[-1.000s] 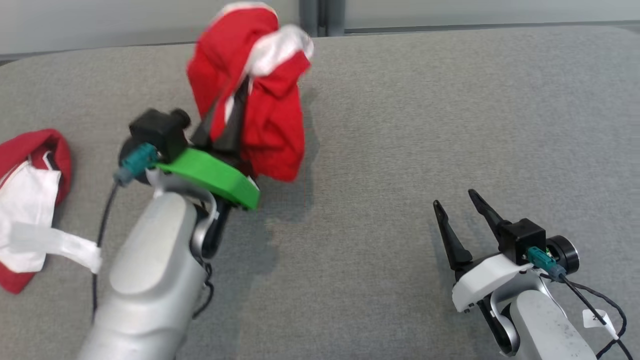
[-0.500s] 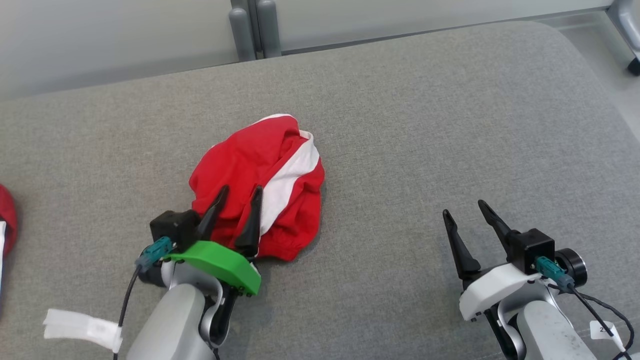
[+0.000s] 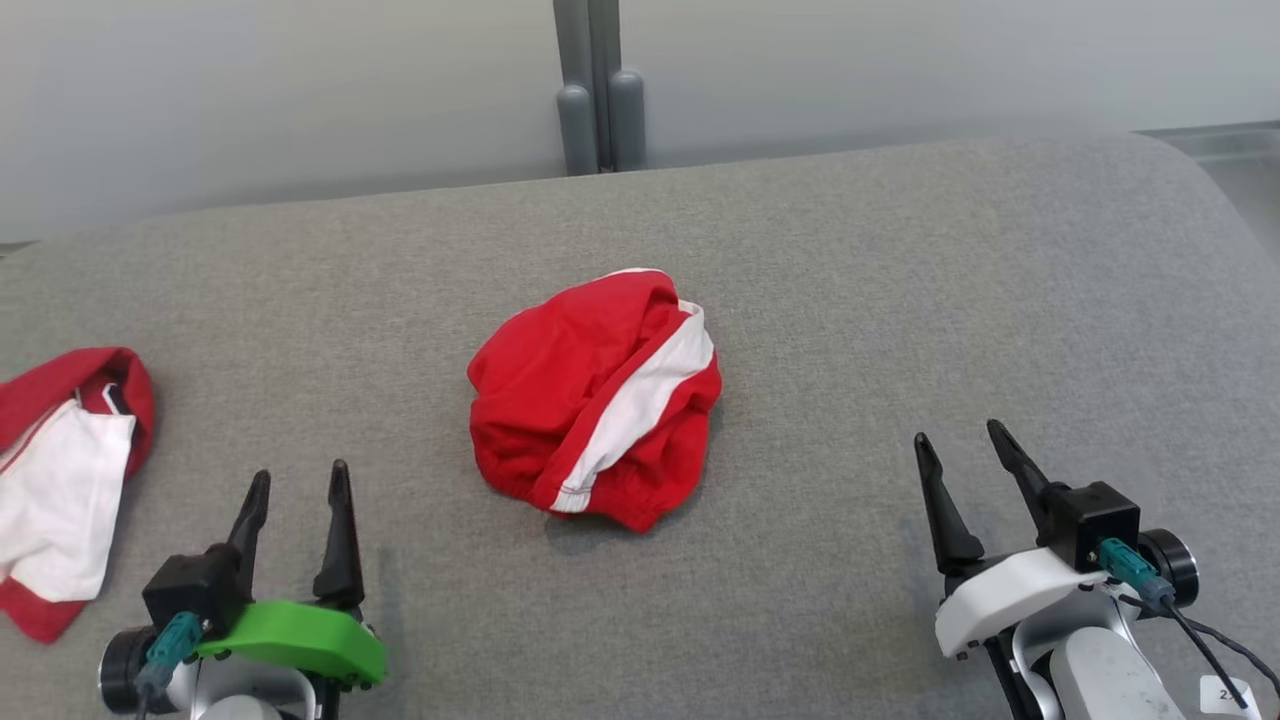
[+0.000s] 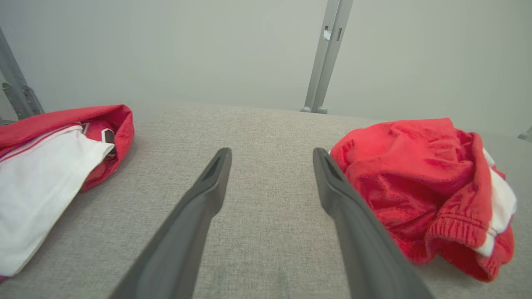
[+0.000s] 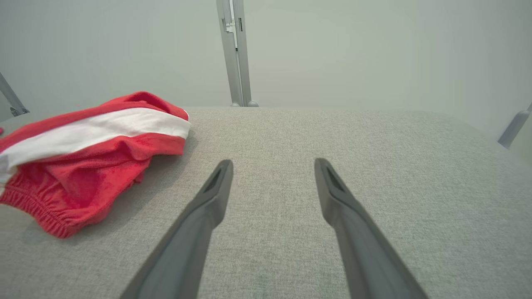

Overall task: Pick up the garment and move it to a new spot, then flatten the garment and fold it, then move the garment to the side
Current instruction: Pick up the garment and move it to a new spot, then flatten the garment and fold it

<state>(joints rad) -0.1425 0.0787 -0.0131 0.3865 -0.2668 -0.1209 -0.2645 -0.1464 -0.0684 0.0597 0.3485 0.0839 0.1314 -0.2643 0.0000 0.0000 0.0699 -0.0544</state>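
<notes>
Left gripper (image 3: 300, 472) is now sitting low at the near left, fingers standing wide apart with nothing between them. A second ago it was clamped on the garment (image 3: 592, 398) and carrying it in the air; half a second ago it was opening over the dropped heap. So the release is done and the arm is backing off. Judging the pick-and-move step finished, with flattening coming next. The head camera is also shifting between frames, so the garment's drift in the picture is not being read as its own motion. To the left of the left gripper, a second red-and-white piece (image 3: 60, 470) is lying well apart. The garment is resting on the gray cushion (image 3: 900, 300), ahead and to the right of the left gripper's fingers and ahead and to the left of the right gripper (image 3: 957, 437), touching neither. It is lying as a rounded, bunched mound of red cloth, with one broad white stripe running diagonally across it and a gathered elastic hem showing along the near edge. The folds are tucking under, so its true outline is not readable. Right gripper is waiting at the near right, fingers spread wide and empty, as before.
</notes>
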